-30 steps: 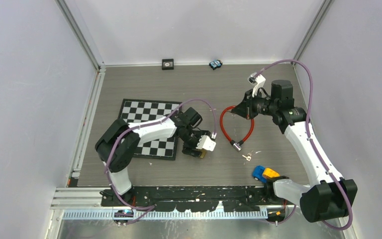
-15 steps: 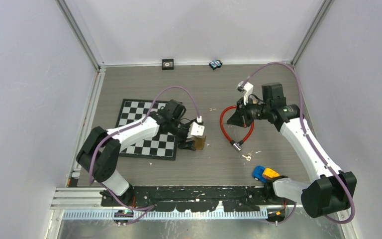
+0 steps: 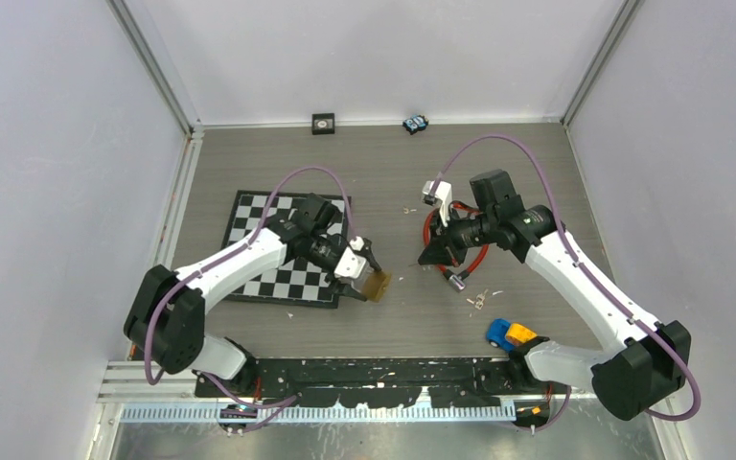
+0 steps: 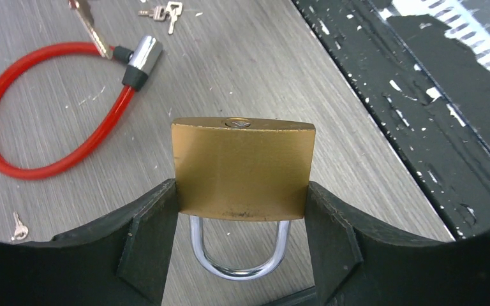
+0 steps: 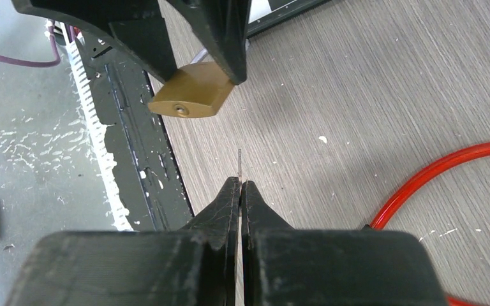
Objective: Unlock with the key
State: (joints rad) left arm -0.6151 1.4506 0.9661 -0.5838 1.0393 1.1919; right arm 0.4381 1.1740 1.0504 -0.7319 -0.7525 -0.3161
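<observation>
A brass padlock (image 3: 377,285) with a steel shackle is clamped by its sides in my left gripper (image 3: 364,273), well above the table. In the left wrist view the padlock (image 4: 242,169) fills the jaws of the left gripper (image 4: 241,191), keyhole end pointing away. My right gripper (image 3: 428,257) is shut on a thin key (image 5: 239,164). The blade sticks out of the right gripper (image 5: 240,185) edge-on, pointing at the padlock (image 5: 191,99) and a short gap away. The key (image 4: 89,25) shows at the left wrist view's top left.
A red cable lock (image 3: 479,254) lies under the right arm. Loose spare keys (image 3: 477,300) lie beside its metal end. A chessboard (image 3: 278,244) sits under the left arm, and a blue and yellow toy (image 3: 510,334) is near the front rail (image 3: 374,369).
The right arm has swung left and down, bringing the key close to the padlock. The left arm has turned the padlock so that its keyhole faces the right gripper.
</observation>
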